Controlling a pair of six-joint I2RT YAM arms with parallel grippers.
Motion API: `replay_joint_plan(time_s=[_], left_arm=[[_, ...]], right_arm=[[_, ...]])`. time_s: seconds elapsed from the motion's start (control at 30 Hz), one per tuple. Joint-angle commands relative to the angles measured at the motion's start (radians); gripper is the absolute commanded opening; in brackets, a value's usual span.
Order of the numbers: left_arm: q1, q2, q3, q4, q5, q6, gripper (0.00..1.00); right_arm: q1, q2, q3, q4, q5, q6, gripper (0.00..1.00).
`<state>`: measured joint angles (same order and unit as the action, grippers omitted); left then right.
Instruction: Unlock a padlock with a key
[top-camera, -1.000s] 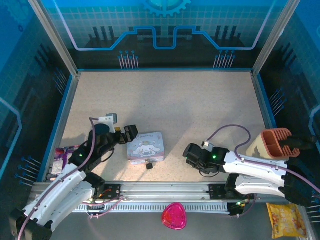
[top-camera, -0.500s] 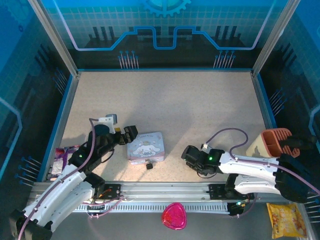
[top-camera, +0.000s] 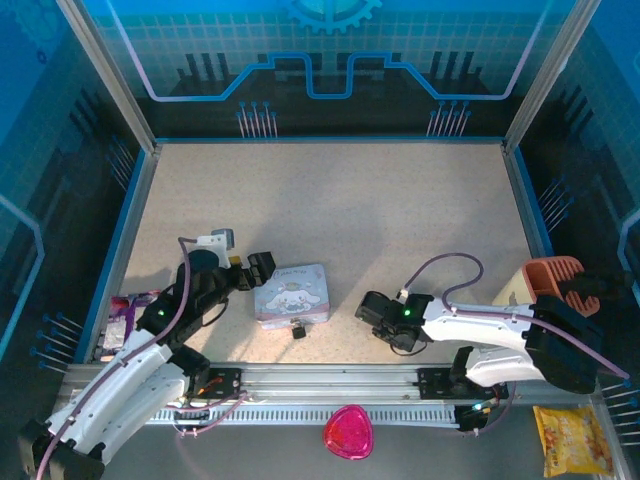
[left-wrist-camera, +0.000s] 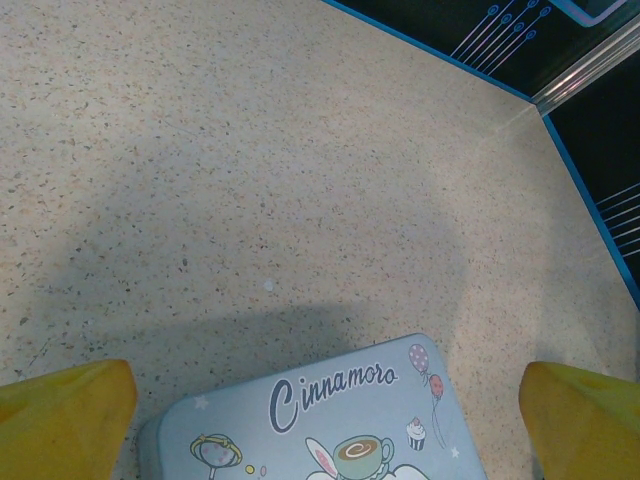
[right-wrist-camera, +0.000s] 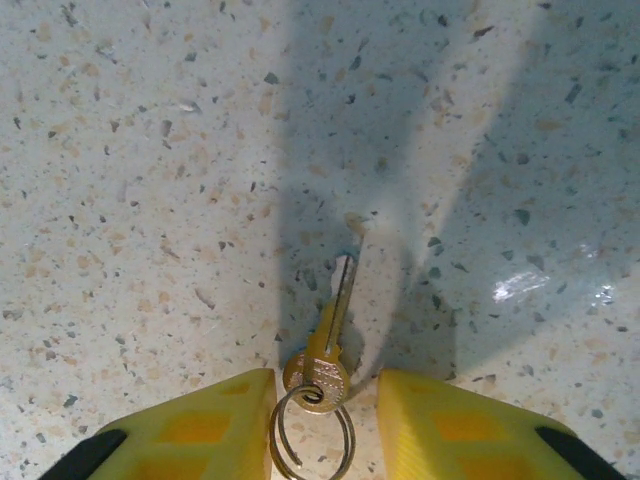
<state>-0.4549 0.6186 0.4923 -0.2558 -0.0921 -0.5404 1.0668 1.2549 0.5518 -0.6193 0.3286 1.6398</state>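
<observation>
The key (right-wrist-camera: 331, 335) lies flat on the speckled surface (top-camera: 350, 200) with its blade pointing away from the right jaws. Its round head and wire ring (right-wrist-camera: 312, 432) sit in the gap between their yellow fingertips (right-wrist-camera: 200, 425). The right jaws are spread, and neither tip seems to touch the key, though the margin is slim. The padlock (top-camera: 297, 328) sits just by the near edge of the tin (top-camera: 292, 292), to the left of the right arm (top-camera: 480, 335). The left jaws are spread wide at the tin's left end, with its printed lid between their tips.
</observation>
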Motion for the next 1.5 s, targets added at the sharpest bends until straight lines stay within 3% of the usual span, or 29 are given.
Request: replay_joint_plan(time_s=[0.0,0.53,0.7,1.07,1.47], left_arm=[[-0.007,-0.012,-0.008,0.01,0.005,0.006,0.99],[-0.007,0.003,0.002,0.009,0.008,0.0,0.99],[-0.007,0.016,0.007,0.007,0.014,-0.002,0.99],[-0.007,0.029,0.017,0.006,0.015,-0.004,0.99],[-0.007,0.05,0.02,0.018,0.021,-0.003,0.99]], right_arm=[[0.007,0.015,0.014,-0.003,-0.003,-0.011,0.31],[0.007,0.039,0.101,-0.085,0.042,-0.115,0.16],[0.009,0.039,0.108,-0.128,0.046,-0.105,0.23],[0.002,-0.112,-0.013,-0.025,0.067,-0.058,0.24],[-0.004,-0.206,-0.069,-0.072,0.073,-0.005,0.24]])
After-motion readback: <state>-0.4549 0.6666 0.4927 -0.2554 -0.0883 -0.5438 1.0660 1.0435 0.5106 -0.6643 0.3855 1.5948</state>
